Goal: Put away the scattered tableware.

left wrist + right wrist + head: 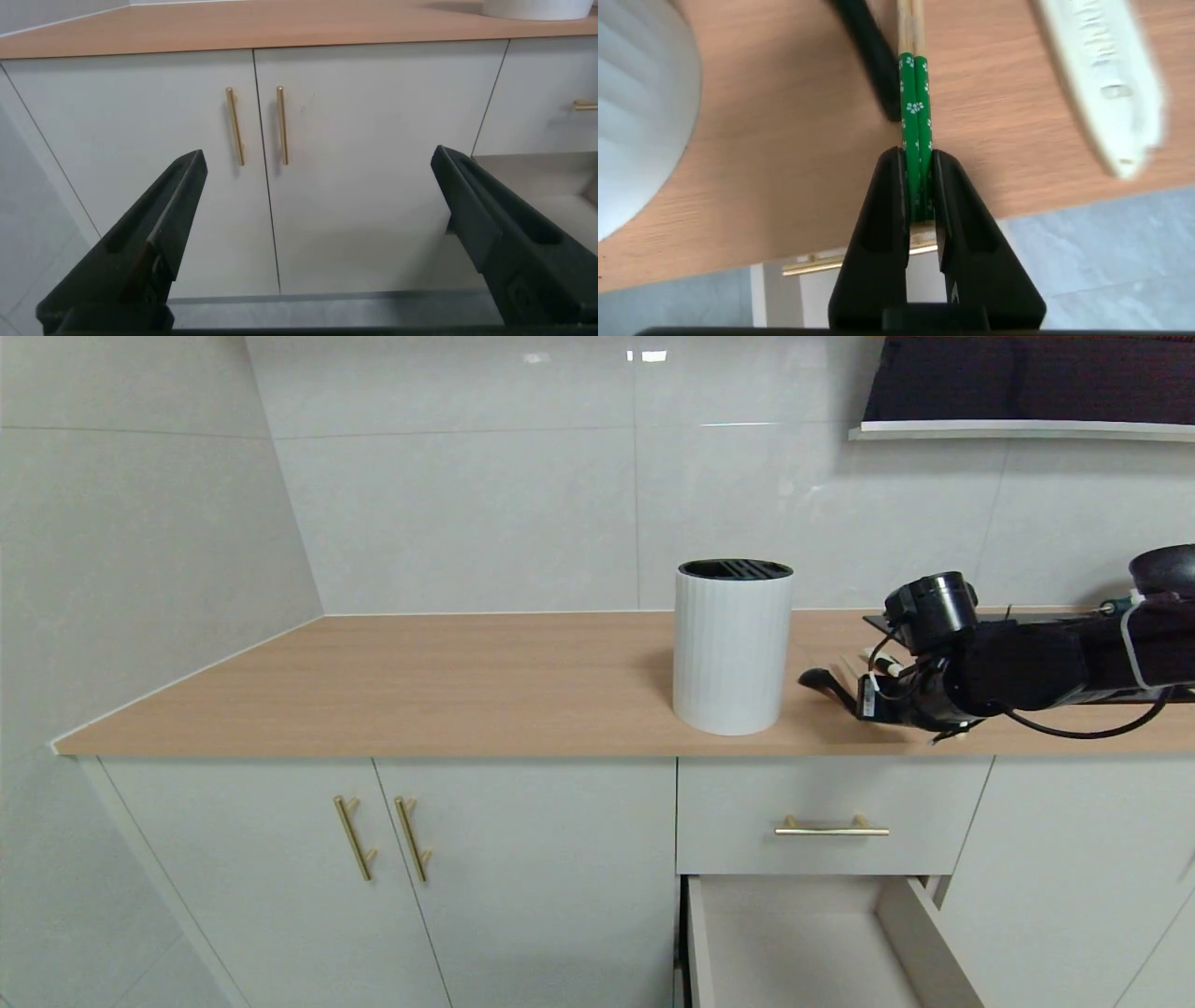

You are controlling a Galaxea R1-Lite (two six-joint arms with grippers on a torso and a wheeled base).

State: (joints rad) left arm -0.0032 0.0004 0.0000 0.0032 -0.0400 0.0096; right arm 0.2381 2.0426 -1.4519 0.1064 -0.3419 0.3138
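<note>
Head view. Wooden worktop point(420, 681) on white cabinets, against a tiled wall point(467, 476).
- Holder point(733, 649): a white ribbed cylinder with a black slotted top. It stands upright near the front edge of the worktop.
- Right gripper point(870, 698): low over the worktop, just beside the holder on its right, pointing toward it.
- Dark utensil point(822, 679): lies on the worktop between the holder and the right gripper.
- Doors point(280, 887): a shut pair under the left part of the worktop, each with an upright brass handle.
- Drawer point(803, 943): pulled out, under a shut drawer front that has a level brass handle.

Left wrist view.
- Left gripper point(318, 159): black fingers point(159, 233) spread wide and holding nothing. It sits below worktop height, facing the doors point(374, 187).
- The holder's base point(542, 7) shows on the worktop point(280, 28) above.

Right wrist view.
- Right gripper point(918, 159): black fingers point(882, 215) clenched on the chopsticks point(915, 84).
- Chopsticks: a pair side by side, with pale wooden shafts and green ends printed with small white flowers. They are held at the green ends and lie along the worktop point(785, 168) near its front edge.
- Dark utensil point(864, 56): just beside the chopsticks, on the holder's point(635, 112) side.
- White utensil point(1097, 79): on the other side of the chopsticks and apart from them. It carries raised marks too blurred to read.
</note>
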